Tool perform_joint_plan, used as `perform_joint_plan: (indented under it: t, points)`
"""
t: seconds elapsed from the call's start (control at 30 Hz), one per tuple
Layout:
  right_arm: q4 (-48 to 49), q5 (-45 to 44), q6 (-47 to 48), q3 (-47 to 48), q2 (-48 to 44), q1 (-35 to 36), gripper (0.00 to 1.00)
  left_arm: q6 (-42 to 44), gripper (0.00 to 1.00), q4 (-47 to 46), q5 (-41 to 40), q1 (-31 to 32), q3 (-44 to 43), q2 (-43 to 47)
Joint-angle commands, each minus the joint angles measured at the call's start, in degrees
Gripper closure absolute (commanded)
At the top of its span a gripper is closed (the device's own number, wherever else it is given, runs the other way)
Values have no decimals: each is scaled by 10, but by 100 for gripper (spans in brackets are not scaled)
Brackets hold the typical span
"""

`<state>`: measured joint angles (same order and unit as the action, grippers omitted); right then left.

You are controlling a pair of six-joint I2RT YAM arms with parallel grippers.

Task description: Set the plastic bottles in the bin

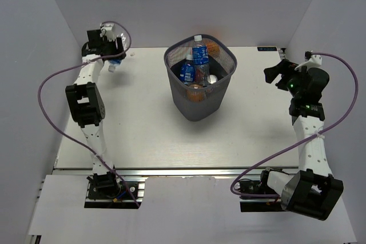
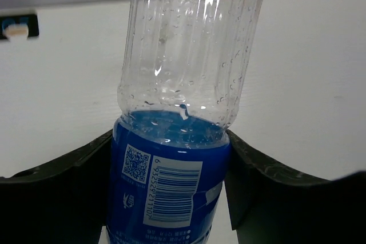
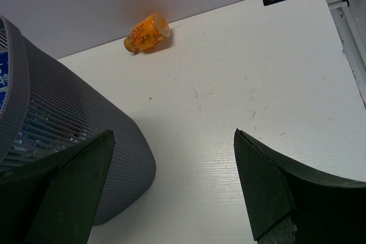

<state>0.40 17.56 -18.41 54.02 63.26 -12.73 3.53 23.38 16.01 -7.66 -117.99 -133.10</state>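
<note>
At the far left corner of the table (image 1: pixel 143 141): clear blue-labelled bottle (image 2: pixel 182 107) pinched across its label by the left gripper (image 2: pixel 171 190), well apart from the bin (image 1: pixel 197 107).

Gripped on the label only, with the ribbed clear body reaching out past the fingers and droplets inside it; likely thin-walled and slick, so liable to swivel or slide out on the carry across. Could clip the bin's rim with that overhang if brought in too low. Might land on the table if let go short of the opening. Could also perch on the other bottles (image 1: pixel 197 64) standing tall inside and tip out. Beyond the bin, by the back wall, orange bottle (image 3: pixel 146 32) on its side, apt to roll if the bin gets nudged. Right gripper (image 3: pixel 171 190) spread wide and empty near the bin: risk of crowding if both arms converge.
</note>
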Motion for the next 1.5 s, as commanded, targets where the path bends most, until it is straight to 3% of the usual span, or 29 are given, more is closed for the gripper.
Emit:
perform_joint_plan:
  t: [0.0,0.07,0.17,0.2,0.3,0.43,0.53,0.6,0.7,0.97,1.07,1.13,1.2,1.27,1.33,1.47]
  points:
    - [24,-11,-9,-20,-30,-1,11,-2,58,-58,67,64,38,197]
    - [29,-12,-12,-27,-38,-1,11,22,57,-93,8,144,125,292]
    - [40,4,-18,-39,-43,-1,11,38,49,-164,-1,232,217,381]
    - [43,7,-19,-47,-42,-1,11,37,49,-176,8,268,226,395]
    - [36,15,-19,-52,-40,-2,11,37,48,-200,72,299,241,422]
    - [24,15,-8,-56,-47,-2,11,61,43,-138,120,343,187,397]
    - [21,1,-6,-60,-61,-1,11,83,28,-98,115,359,170,386]
    - [21,-1,-1,-60,-68,-1,11,82,2,-104,112,360,187,393]
    - [15,-2,1,-57,-70,-1,11,84,2,-118,120,361,208,413]
    - [-13,-38,-14,-41,-60,-2,11,20,2,-118,-72,354,133,395]
    - [-33,-67,-19,-37,-59,-2,11,-25,2,-99,-151,311,91,380]
    - [-36,-84,-24,-44,-63,-2,11,-114,2,-90,-212,235,101,380]
    - [-38,-132,-37,-47,-69,-2,11,-177,2,-92,-199,139,165,400]
    - [-53,-159,-54,-48,-74,-3,11,-246,2,-87,-279,101,232,424]
    - [-61,-196,-63,-53,-76,-2,11,-288,2,-98,-394,82,362,474]
    - [-51,-261,-93,-84,-100,-2,11,-327,2,-146,-446,77,583,550]
